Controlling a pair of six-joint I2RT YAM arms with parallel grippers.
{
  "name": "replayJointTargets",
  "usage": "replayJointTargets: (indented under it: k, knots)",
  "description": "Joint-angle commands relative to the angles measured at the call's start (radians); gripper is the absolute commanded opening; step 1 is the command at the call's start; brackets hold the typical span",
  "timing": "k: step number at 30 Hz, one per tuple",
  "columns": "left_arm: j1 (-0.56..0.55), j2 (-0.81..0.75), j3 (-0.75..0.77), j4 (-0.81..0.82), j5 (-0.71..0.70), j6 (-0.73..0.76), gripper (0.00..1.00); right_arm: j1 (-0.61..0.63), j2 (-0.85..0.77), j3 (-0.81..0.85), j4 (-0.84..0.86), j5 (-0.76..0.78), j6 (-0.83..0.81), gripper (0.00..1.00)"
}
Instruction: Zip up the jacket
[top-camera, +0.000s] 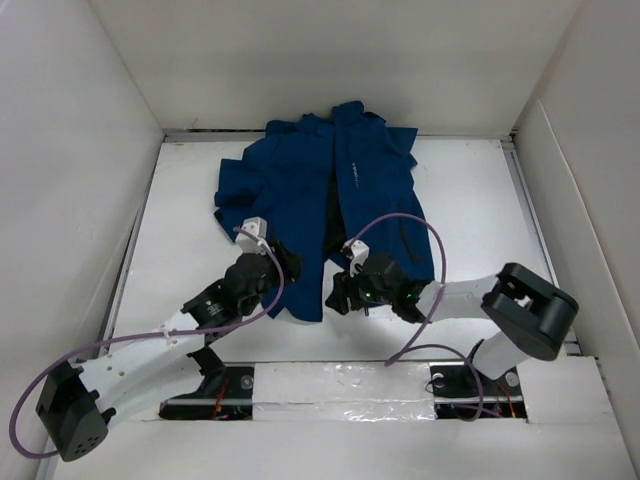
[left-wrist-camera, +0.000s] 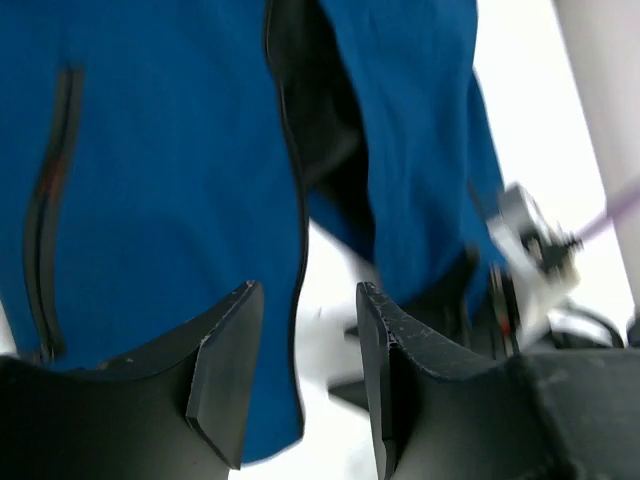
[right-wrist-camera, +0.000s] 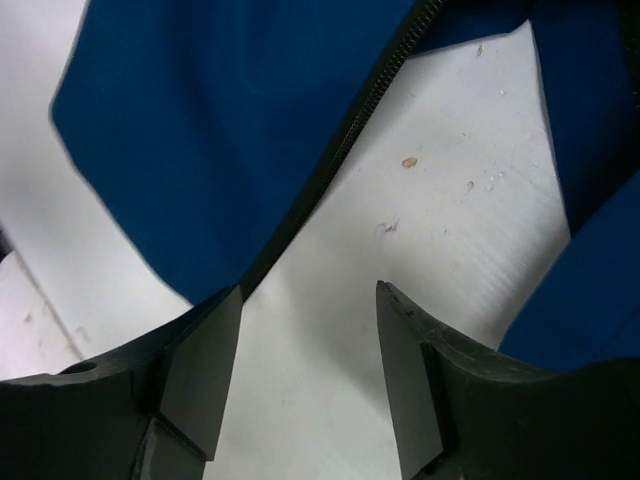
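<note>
Jacket (top-camera: 330, 190) is laid collar-far on the table (top-camera: 180, 200), front still unzipped, 2 hem edges parted near the arms; left gripper (left-wrist-camera: 305, 295) and right gripper (right-wrist-camera: 310, 295) are seen spread, empty; all zipping is judged left.

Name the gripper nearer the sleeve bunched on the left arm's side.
Left. The left gripper is over the front panel beside that sleeve; the right gripper is beyond the open zipper.
</note>
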Motion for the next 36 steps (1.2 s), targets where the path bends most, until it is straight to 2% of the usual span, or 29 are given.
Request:
replayJointTargets:
  k: [1, 6, 10, 15, 18, 19, 20, 21, 22, 24, 25, 26, 29, 31, 33, 36]
  knots:
    - [-0.019, -0.051, -0.045, -0.06, 0.07, -0.016, 0.4, 0.006, 0.079, 0.02, 0.222, 0.018, 0.036, 0.63]
    - [-0.056, -0.088, -0.08, -0.085, 0.073, -0.026, 0.41, -0.026, 0.206, 0.04, 0.396, -0.045, 0.059, 0.69]
    - [-0.056, -0.105, -0.095, -0.085, 0.076, -0.025, 0.42, -0.027, 0.304, 0.058, 0.477, -0.063, 0.09, 0.7]
    - [-0.065, -0.119, -0.069, -0.137, 0.087, -0.008, 0.43, -0.036, 0.349, 0.049, 0.615, -0.095, 0.127, 0.7]
    - [-0.065, -0.142, -0.08, -0.155, 0.076, -0.016, 0.43, -0.036, 0.34, 0.023, 0.693, -0.126, 0.151, 0.61]
    - [-0.065, -0.146, -0.083, -0.158, 0.075, -0.017, 0.44, -0.046, 0.332, 0.011, 0.706, -0.141, 0.162, 0.45]
    - [-0.065, -0.148, -0.083, -0.162, 0.075, -0.02, 0.44, -0.046, 0.32, 0.003, 0.73, -0.155, 0.165, 0.41]
    - [-0.065, -0.148, -0.086, -0.165, 0.075, -0.02, 0.44, -0.046, 0.292, -0.003, 0.738, -0.172, 0.165, 0.26]
    - [-0.065, -0.145, -0.088, -0.163, 0.075, -0.02, 0.45, -0.057, 0.275, -0.011, 0.738, -0.178, 0.165, 0.18]
    - [-0.065, -0.139, -0.094, -0.151, 0.078, -0.02, 0.46, -0.057, 0.242, -0.023, 0.726, -0.203, 0.165, 0.1]
    - [-0.065, -0.132, -0.094, -0.143, 0.079, -0.016, 0.49, -0.071, 0.205, -0.028, 0.729, -0.213, 0.173, 0.02]
    - [-0.065, -0.12, -0.088, -0.129, 0.09, 0.003, 0.55, -0.085, 0.162, -0.034, 0.721, -0.238, 0.176, 0.0]
    - [-0.074, -0.093, -0.075, -0.114, 0.122, 0.027, 0.6, -0.109, 0.09, -0.038, 0.674, -0.266, 0.17, 0.0]
    - [-0.074, -0.085, -0.086, -0.058, 0.133, 0.043, 0.67, -0.135, 0.032, -0.02, 0.619, -0.296, 0.167, 0.0]
    - [-0.074, -0.074, -0.1, 0.007, 0.171, 0.072, 0.7, -0.164, 0.01, 0.017, 0.542, -0.365, 0.168, 0.0]
    - [-0.074, -0.056, -0.098, 0.053, 0.2, 0.101, 0.72, -0.192, -0.01, 0.031, 0.529, -0.443, 0.197, 0.0]
